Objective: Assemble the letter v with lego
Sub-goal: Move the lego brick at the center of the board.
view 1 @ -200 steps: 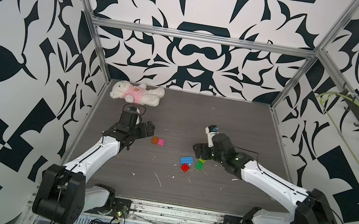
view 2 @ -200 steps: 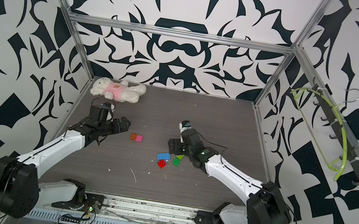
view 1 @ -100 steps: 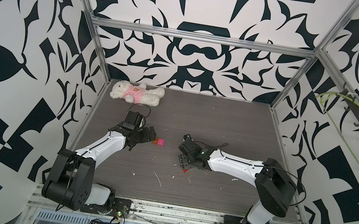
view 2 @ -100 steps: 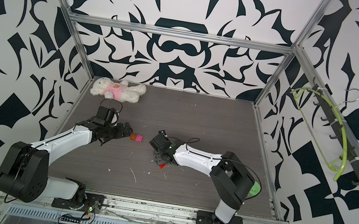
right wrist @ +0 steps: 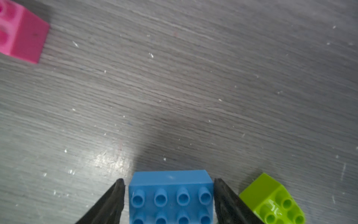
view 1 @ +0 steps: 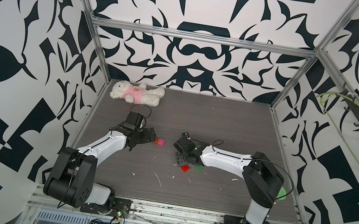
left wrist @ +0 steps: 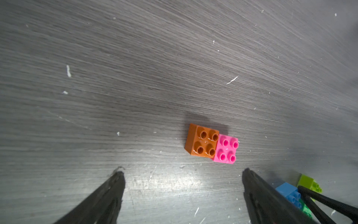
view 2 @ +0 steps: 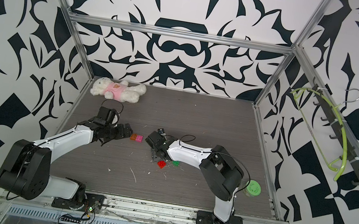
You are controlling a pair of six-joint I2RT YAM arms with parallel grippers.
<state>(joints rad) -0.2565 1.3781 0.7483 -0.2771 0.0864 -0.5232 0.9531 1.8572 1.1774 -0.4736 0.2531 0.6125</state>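
Two black fingers of the right hand flank the blue brick on the tabletop, one at each short end. I cannot tell whether it is clamped. The left hand gapes empty, just short of the touching orange and pink bricks.

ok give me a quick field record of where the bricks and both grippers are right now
left gripper: open, empty, just short of the orange and pink pair
orange brick: studs up on the table, touching the pink brick
right gripper: jaws flank the short ends of the blue brick; firm grip unclear
lime brick: beside the blue brick, outside one jaw
red brick, green brick: loose near the right gripper
progress: no v formed yet
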